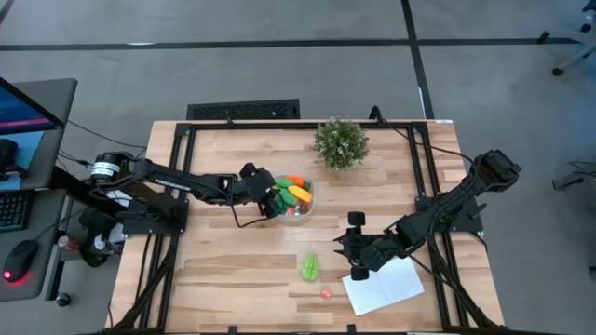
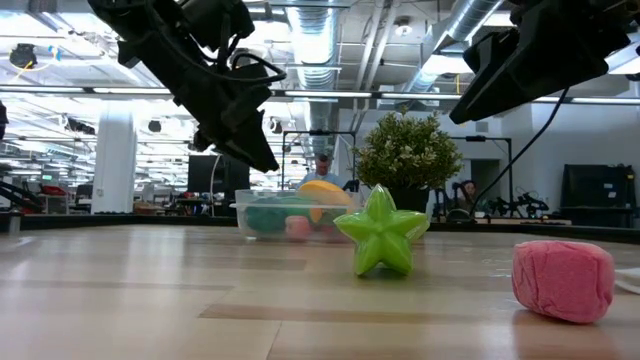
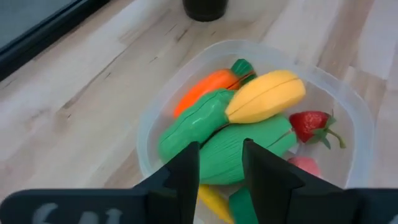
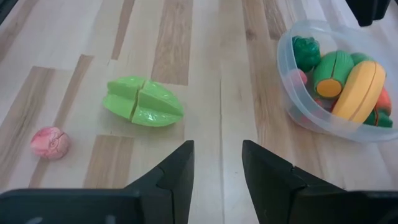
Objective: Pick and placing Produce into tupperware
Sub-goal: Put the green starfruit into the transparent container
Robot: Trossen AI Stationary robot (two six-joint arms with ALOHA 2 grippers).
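We are looking down on the table, where the clear tupperware (image 1: pixel 298 197) is sitting just above centre, about eight o'clock from the potted plant (image 1: pixel 341 141). The left gripper (image 1: pixel 272 202) is hanging over the container's nine o'clock rim; its fingers (image 3: pixel 186 171) are parted by a narrow gap and holding nothing, with a green piece (image 3: pixel 242 152) lying in the container just beyond them. Inside we are seeing a yellow banana shape (image 3: pixel 266 96), an orange carrot (image 3: pixel 202 89), a red strawberry (image 3: pixel 311 124) and more green pieces — all heaped together. The right gripper (image 1: pixel 357 251) is hovering near five o'clock from the tupperware, beside the white sheet (image 1: pixel 384 285), its fingers (image 4: pixel 177 171) parted by a narrow gap and empty. Two pieces are lying loose on the wood: a green star-shaped fruit (image 4: pixel 144 101) at six o'clock from the container, and a small pink ball (image 4: pixel 50 142) beyond it, near the table's front edge (image 1: pixel 279 326).
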